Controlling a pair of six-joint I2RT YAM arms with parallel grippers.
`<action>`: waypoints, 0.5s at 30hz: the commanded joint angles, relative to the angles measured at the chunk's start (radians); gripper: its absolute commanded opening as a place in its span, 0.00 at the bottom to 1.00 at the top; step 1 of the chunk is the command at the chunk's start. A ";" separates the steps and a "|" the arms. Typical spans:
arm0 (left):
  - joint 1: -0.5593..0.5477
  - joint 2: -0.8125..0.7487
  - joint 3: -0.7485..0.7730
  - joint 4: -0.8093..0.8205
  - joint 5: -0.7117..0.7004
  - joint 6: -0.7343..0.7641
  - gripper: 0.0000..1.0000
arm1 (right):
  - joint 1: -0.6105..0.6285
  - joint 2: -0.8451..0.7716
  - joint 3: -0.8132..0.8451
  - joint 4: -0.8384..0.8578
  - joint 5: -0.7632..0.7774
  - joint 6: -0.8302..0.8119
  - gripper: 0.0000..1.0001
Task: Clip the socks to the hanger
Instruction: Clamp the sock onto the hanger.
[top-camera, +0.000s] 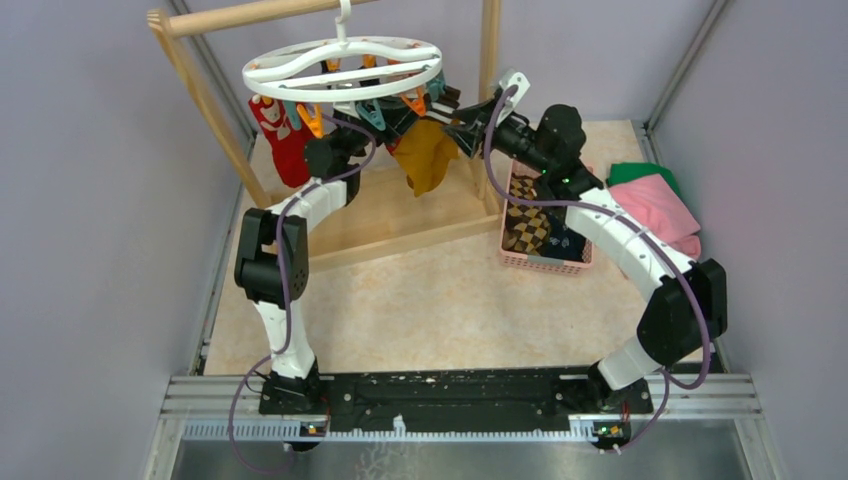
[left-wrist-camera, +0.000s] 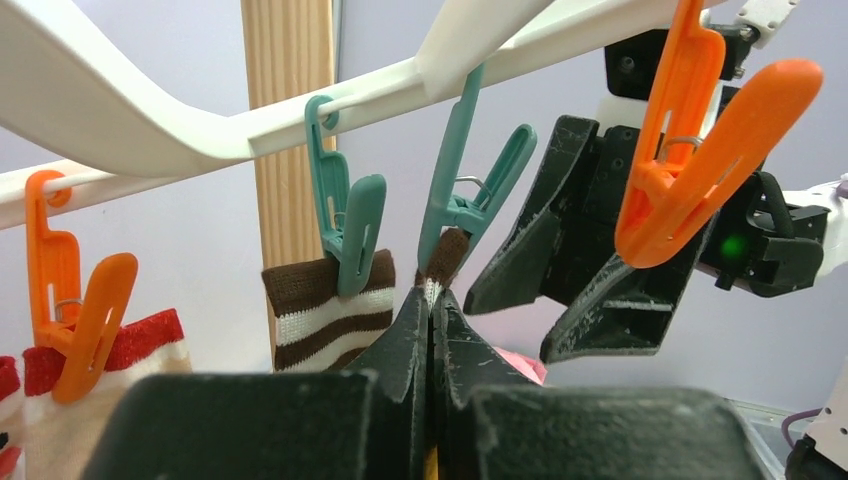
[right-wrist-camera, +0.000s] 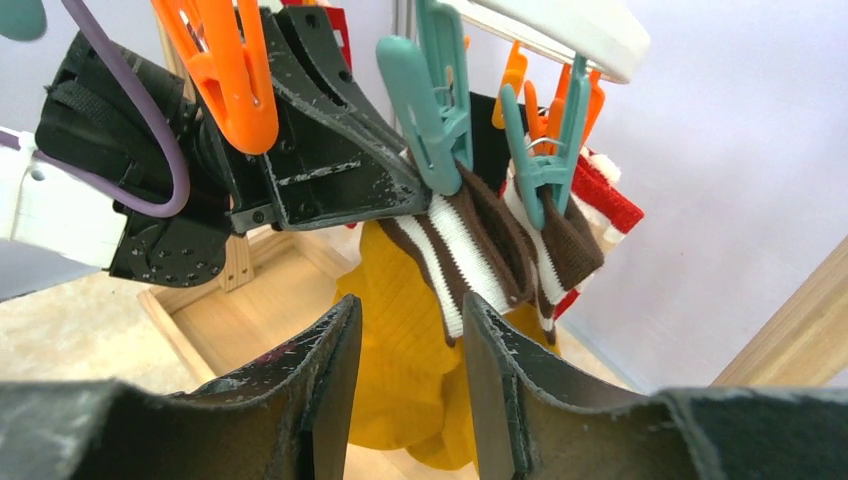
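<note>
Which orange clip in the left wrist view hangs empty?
The large orange clip at right, its mouth empty; the left orange clip grips a red-cuffed sock.

You see the hanger (top-camera: 343, 42) hung from the far bar of the rack (top-camera: 215, 17), socks (top-camera: 282, 140) clipped beneath it, and a basket (top-camera: 545, 263) on the counter (top-camera: 430, 300) to their right.

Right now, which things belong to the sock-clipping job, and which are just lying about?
Job: hanger, teal clip, mustard sock, red sock, argyle sock, basket, left gripper, right gripper.
Lying about: pink cloth, green cloth.
</note>
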 joint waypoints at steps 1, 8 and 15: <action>-0.001 -0.014 -0.010 0.297 0.009 0.006 0.00 | -0.040 -0.037 0.037 0.110 -0.067 0.103 0.44; 0.000 -0.023 -0.041 0.296 0.010 -0.003 0.17 | -0.057 -0.012 0.085 0.117 -0.093 0.135 0.53; 0.002 -0.031 -0.065 0.296 0.033 0.001 0.24 | -0.060 -0.007 0.083 0.122 -0.092 0.141 0.53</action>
